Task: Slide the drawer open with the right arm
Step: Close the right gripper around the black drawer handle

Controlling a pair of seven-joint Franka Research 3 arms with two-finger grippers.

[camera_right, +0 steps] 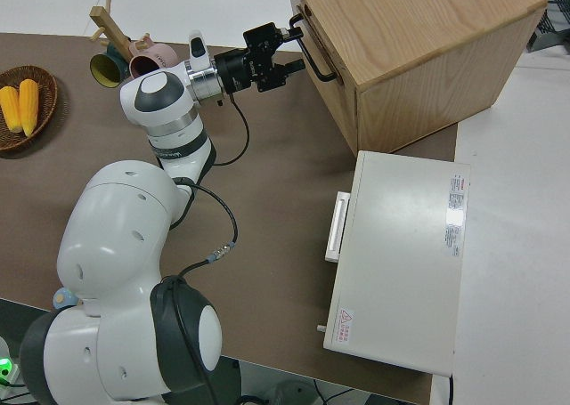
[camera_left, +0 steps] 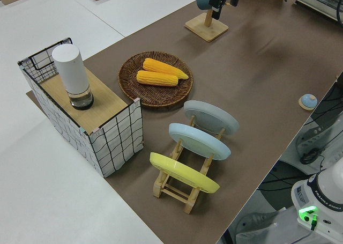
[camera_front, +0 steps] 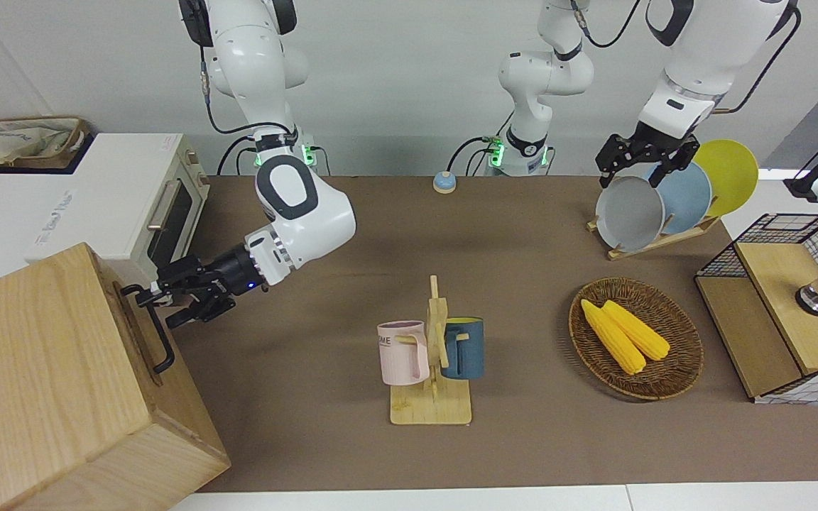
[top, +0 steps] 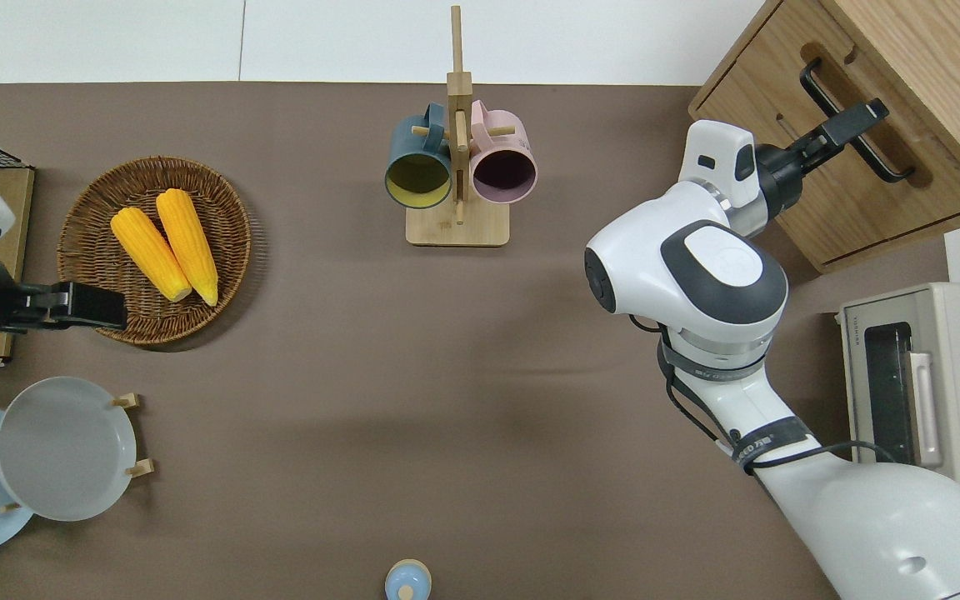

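The drawer (top: 905, 196) is in the front of the big pale wooden box (camera_front: 33, 369) at the right arm's end of the table and looks shut. Its black loop handle (top: 880, 162) also shows in the front view (camera_front: 160, 344) and the right side view (camera_right: 321, 67). My right gripper (top: 859, 117) is open at the handle, one finger on each side of the bar, as the right side view (camera_right: 298, 49) and the front view (camera_front: 155, 309) show. The left arm is parked, its gripper (camera_front: 640, 163) open.
A white toaster oven (camera_front: 132, 206) stands beside the box, nearer to the robots. A mug rack (camera_front: 432, 355) with two mugs stands mid-table. A basket (camera_front: 679, 369) of corn, a plate rack (camera_front: 664, 199) and a wire-mesh rack (camera_front: 778, 305) are toward the left arm's end.
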